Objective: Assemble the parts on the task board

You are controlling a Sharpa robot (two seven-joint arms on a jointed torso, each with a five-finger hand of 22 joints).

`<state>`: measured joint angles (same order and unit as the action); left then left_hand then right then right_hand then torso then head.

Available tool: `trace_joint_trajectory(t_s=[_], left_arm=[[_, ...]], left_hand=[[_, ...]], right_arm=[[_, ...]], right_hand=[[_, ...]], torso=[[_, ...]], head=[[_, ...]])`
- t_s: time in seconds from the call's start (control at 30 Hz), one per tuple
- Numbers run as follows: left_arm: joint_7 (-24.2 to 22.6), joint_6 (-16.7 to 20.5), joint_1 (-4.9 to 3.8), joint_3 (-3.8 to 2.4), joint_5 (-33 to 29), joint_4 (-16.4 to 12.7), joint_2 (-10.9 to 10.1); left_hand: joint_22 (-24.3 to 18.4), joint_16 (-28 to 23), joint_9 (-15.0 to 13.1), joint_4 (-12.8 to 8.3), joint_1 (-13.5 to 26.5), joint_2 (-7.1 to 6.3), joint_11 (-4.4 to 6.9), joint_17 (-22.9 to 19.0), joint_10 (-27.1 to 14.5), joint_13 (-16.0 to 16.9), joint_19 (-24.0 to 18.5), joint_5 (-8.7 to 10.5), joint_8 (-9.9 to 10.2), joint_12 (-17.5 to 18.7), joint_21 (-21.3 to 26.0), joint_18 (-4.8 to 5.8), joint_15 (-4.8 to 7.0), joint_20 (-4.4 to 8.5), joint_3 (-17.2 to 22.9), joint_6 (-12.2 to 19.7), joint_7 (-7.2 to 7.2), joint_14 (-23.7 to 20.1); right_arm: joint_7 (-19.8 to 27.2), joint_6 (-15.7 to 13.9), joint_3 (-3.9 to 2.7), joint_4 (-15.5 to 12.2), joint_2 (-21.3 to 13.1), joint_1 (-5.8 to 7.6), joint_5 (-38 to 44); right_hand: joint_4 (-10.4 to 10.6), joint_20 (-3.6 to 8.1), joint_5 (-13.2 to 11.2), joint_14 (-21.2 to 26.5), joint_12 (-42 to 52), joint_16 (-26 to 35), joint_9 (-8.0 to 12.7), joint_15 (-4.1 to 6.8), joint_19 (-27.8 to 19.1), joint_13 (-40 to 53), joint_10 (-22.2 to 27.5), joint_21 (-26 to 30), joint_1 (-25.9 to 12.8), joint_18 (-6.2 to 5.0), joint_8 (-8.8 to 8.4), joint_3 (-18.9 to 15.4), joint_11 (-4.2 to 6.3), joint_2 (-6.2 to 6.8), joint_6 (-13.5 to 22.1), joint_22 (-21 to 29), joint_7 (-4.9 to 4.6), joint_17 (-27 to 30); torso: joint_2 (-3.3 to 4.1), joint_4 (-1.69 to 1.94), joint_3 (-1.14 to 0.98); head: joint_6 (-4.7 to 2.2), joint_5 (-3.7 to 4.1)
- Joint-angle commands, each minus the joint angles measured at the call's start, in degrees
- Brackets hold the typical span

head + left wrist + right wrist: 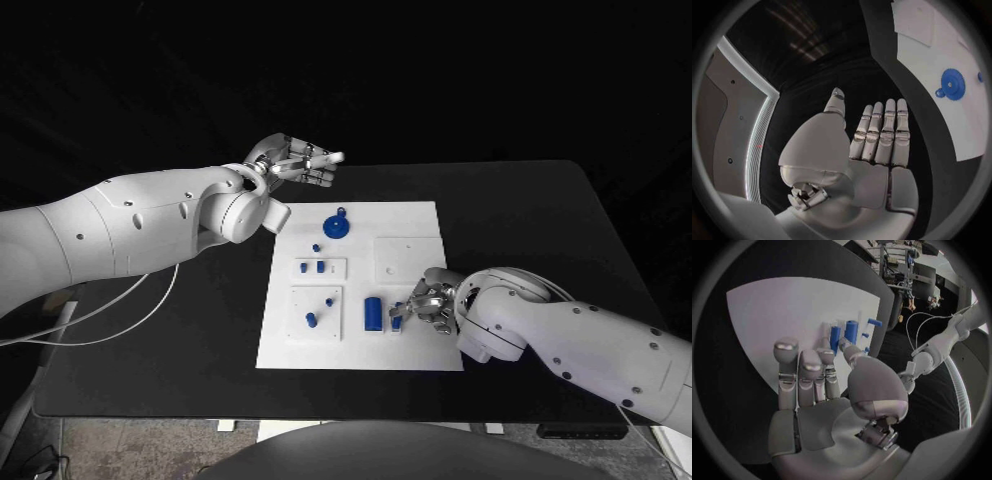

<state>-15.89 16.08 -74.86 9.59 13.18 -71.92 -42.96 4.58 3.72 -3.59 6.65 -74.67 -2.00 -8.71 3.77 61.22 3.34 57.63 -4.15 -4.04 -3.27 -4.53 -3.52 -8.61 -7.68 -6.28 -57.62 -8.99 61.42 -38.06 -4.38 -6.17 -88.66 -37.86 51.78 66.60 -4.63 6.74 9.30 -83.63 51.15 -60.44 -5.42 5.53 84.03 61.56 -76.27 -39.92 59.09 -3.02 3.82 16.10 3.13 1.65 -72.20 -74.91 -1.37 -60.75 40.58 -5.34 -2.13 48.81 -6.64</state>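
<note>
The white task board (411, 215) lies in the middle of the black table. A blue gear (336, 227) sits near its far edge, also seen in the left wrist view (952, 85). Small blue pegs (310, 267) stand left of centre. A tall blue cylinder (372, 312) and a shorter blue piece (397, 322) stand near the front. My right hand (433, 303) hovers low by these two, its thumb and fingertips (845, 347) closed on either side of the shorter blue piece (836, 334), gripping it. My left hand (296, 160) is raised beyond the board's far left corner, fingers (879, 130) straight and empty.
Two more blue pegs (312, 320) stand in a square fixture at the board's front left. A blank white square (404, 255) lies at the board's right. Bare black table (548, 220) surrounds the board.
</note>
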Motion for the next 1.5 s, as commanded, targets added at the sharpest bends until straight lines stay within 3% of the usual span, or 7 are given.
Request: trace_joint_trajectory(t_s=[0.03,0.37,0.7,0.97,1.1,1.27,1.5], left_arm=[[-0.25,-0.78,-0.06,-0.04,-0.26,-0.08,0.11],[-0.04,-0.93,-0.06,-0.04,-0.22,0.0,0.17],[0.11,-0.95,-0.06,-0.03,-0.14,0.01,0.17],[0.19,-0.89,-0.06,-0.03,-0.1,-0.02,0.02],[0.2,-0.85,-0.06,-0.03,-0.09,-0.04,-0.11],[0.18,-0.85,-0.06,-0.03,-0.08,-0.07,-0.19],[0.14,-0.88,-0.06,-0.02,-0.06,-0.07,-0.21]], left_hand=[[-0.08,-0.25,0.0,0.39,0.24,-0.29,-0.1,-0.05,-0.41,0.04,-0.23,0.1,-0.14,-0.2,-0.38,-0.53,-0.1,-0.28,0.08,0.58,0.01,-0.35],[-0.09,-0.25,0.0,0.5,0.18,-0.29,-0.11,-0.05,-0.41,0.04,-0.24,0.16,-0.14,-0.19,-0.38,-0.53,-0.11,-0.29,0.16,0.6,0.0,-0.36],[-0.09,-0.25,0.0,0.5,0.18,-0.29,-0.11,-0.05,-0.41,0.04,-0.24,0.16,-0.14,-0.19,-0.38,-0.53,-0.11,-0.29,0.16,0.6,0.0,-0.36],[-0.08,-0.25,0.0,0.53,0.15,-0.17,-0.1,-0.05,-0.42,0.05,-0.22,0.05,-0.15,-0.2,-0.39,-0.54,-0.11,-0.28,0.12,0.59,0.01,-0.34],[-0.08,-0.25,0.0,0.53,0.15,-0.17,-0.1,-0.05,-0.42,0.05,-0.22,0.05,-0.15,-0.2,-0.39,-0.54,-0.11,-0.28,0.12,0.59,0.01,-0.34],[-0.08,-0.25,0.0,0.53,0.15,-0.17,-0.1,-0.05,-0.42,0.05,-0.22,0.05,-0.15,-0.2,-0.39,-0.54,-0.11,-0.28,0.12,0.59,0.01,-0.34],[-0.08,-0.25,0.0,0.53,0.15,-0.17,-0.1,-0.05,-0.42,0.05,-0.22,0.05,-0.15,-0.2,-0.39,-0.54,-0.11,-0.28,0.12,0.59,0.01,-0.34]], right_arm=[[0.46,0.46,0.0,0.0,0.18,-0.05,0.1],[0.9,0.6,0.01,0.15,0.27,-0.05,-0.62],[1.79,-0.74,0.01,0.07,-0.12,-0.05,-0.98],[8.33,-5.96,0.02,0.19,-2.02,-0.06,-2.21],[13.73,-9.26,0.02,-0.04,-3.41,-0.09,-2.36],[19.07,-12.08,0.03,-0.43,-4.73,-0.11,0.03],[26.16,-13.42,0.03,-0.64,-5.49,-0.33,6.51]], right_hand=[[2.59,0.38,-0.62,0.17,-0.33,0.17,0.17,0.3,2.32,-0.18,-0.09,0.31,-0.02,0.3,-0.16,-1.94,-0.18,1.15,-0.31,-4.63,-0.3,0.1],[8.32,0.4,0.23,0.24,-0.67,0.7,0.17,0.36,2.38,-0.62,0.35,1.17,2.31,0.03,-0.16,-8.24,-0.4,2.43,0.19,-4.52,-0.63,0.13],[1.92,0.58,-1.24,0.18,-0.51,0.91,0.43,0.53,2.47,-0.56,0.43,1.32,2.55,0.16,-0.16,-0.21,-0.16,1.03,0.15,-4.55,-0.37,-0.01],[5.9,0.19,-2.28,0.35,-1.07,1.74,0.53,0.01,2.26,-1.02,1.4,2.42,3.79,-0.28,-0.09,-1.11,-1.2,5.77,4.65,-4.34,-2.09,0.49],[5.96,-0.36,-0.22,0.33,-0.74,1.9,0.83,-0.44,2.24,-1.12,1.84,3.0,6.47,-1.02,-0.11,-4.58,-1.78,6.09,7.52,-4.29,-2.98,0.52],[3.64,-0.64,0.29,0.32,-0.45,1.92,1.26,-0.64,2.23,-1.35,2.16,3.28,10.24,-1.4,-0.2,-4.68,-2.04,5.28,9.27,-4.29,-3.63,0.47],[-4.75,-0.62,-1.8,0.34,1.04,1.8,1.75,-0.57,2.06,-0.54,2.08,2.96,12.44,-1.21,-0.28,8.53,-1.84,4.01,8.14,-4.4,-3.84,0.33]], torso=[[0.0,-0.05,-0.02],[0.01,-0.03,-0.08],[-0.01,-0.03,-0.07],[0.01,0.0,-0.08],[0.01,-0.06,-0.11],[0.0,-0.11,-0.11],[-0.01,-0.09,-0.14]], head=[[0.02,-0.05],[0.13,-0.05],[0.2,-0.03],[0.09,-0.11],[0.13,-0.29],[0.14,-0.26],[0.23,-0.17]])
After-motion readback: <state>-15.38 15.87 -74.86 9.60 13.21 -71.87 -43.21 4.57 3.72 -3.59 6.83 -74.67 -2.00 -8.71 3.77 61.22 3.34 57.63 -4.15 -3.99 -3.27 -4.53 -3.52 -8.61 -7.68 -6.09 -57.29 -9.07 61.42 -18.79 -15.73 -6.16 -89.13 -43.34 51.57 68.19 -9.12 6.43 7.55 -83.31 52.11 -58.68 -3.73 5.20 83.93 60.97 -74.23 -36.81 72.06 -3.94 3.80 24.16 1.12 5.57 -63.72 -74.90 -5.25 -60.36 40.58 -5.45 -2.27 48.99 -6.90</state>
